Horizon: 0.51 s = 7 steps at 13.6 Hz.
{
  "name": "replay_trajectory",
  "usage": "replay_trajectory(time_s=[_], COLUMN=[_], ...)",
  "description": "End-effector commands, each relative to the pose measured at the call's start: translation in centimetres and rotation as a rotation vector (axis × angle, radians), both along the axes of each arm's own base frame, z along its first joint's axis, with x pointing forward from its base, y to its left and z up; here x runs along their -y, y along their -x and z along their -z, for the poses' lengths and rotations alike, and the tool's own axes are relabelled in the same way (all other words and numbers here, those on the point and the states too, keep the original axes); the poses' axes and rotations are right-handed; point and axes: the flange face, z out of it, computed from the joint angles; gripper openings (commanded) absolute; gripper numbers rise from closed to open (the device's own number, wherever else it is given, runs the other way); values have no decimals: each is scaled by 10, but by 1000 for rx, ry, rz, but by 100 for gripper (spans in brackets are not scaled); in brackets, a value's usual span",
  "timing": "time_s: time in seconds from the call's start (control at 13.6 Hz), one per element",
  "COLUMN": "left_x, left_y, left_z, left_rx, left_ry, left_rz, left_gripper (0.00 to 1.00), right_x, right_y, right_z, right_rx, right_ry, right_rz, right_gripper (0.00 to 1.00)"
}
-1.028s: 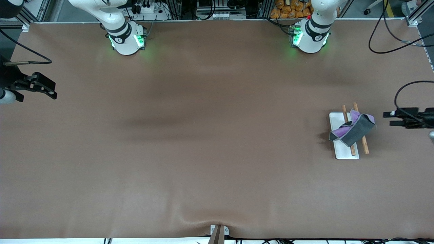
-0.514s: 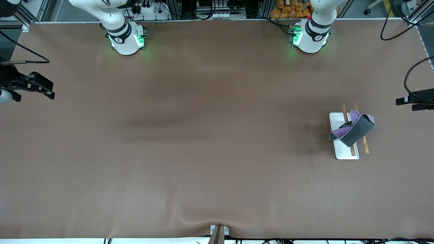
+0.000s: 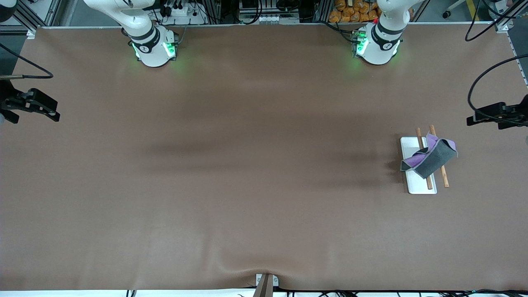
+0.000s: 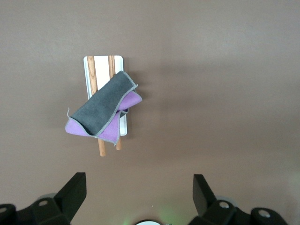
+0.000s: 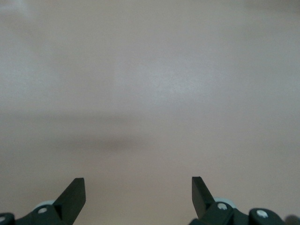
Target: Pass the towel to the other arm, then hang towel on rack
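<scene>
Front view: towel (image 3: 429, 159) draped across the rack (image 3: 416, 181) rods toward the left arm's end of the table (image 3: 247, 185), left gripper (image 3: 474, 119) and right gripper (image 3: 51, 115) over opposite table ends; left wrist view: left gripper (image 4: 140, 194) spread wide, empty, high over towel (image 4: 103, 112) and rack (image 4: 104, 61); right wrist view: right gripper (image 5: 138, 194) spread wide, empty, over bare table (image 5: 150, 93).

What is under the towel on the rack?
The towel lies draped over both brown rods of the rack, above its white base plate. The rod ends stick out on both sides; their middle parts and some of the plate are covered. Both grippers are away, fingers open.
</scene>
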Motion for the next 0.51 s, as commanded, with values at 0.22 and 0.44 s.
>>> replay_trajectory(time_s=[0.22,0.44], left_x=[21,42], left_y=[2,1], left_z=[-21,-28], left_rx=[65,90], left_ry=[-67,-117], left_rz=[3,39], left_gripper=[100,100], right_x=[3,3], right_y=[-2,-2], right_z=[-4,-5], right_rx=[-1,0], right_ry=[3,2], right_rz=[8,10], right_gripper=[100,100])
